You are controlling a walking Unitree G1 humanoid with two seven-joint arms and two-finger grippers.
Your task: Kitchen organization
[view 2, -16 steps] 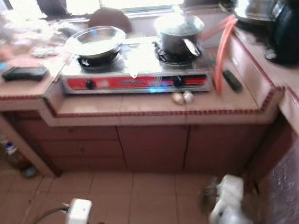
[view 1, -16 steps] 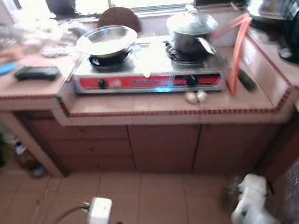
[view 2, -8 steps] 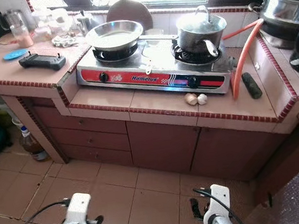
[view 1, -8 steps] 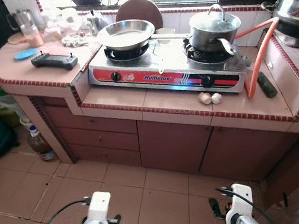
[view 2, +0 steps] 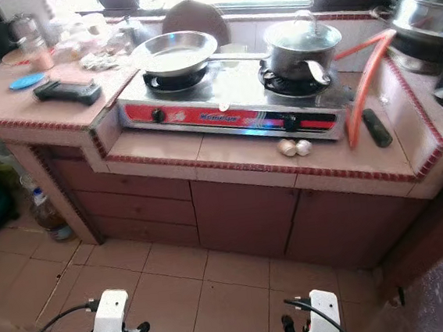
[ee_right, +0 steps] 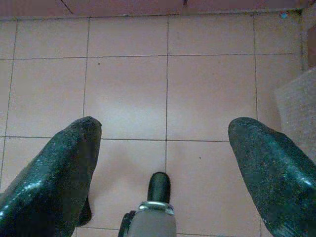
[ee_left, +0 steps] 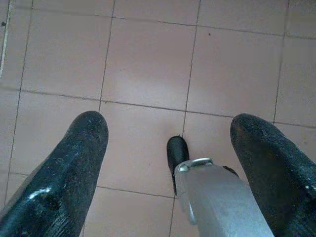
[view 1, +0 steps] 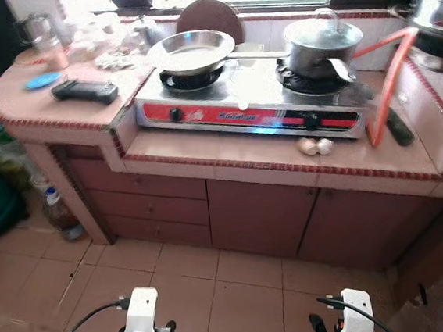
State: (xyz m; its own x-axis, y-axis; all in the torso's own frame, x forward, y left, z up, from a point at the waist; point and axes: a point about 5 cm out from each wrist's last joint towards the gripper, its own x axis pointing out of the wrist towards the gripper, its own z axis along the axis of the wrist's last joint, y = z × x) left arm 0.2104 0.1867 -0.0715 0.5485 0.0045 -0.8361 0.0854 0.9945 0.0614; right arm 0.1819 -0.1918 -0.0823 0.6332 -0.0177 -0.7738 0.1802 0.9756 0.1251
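Both arms hang idle over the floor [ee_left: 148, 64], left gripper [ee_left: 168, 143] and right gripper [ee_right: 165, 131] jaws wide and empty; stove [view 1: 251, 104], pan [view 1: 189, 51] and pot [view 1: 323, 42] occupy the worktop [view 1: 227, 146] at upper centre.

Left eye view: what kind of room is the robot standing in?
A home kitchen, most likely. A steel two-burner gas stove sits on a pink tiled counter, with a shiny steel frying pan and a lidded steel pot on its burners.
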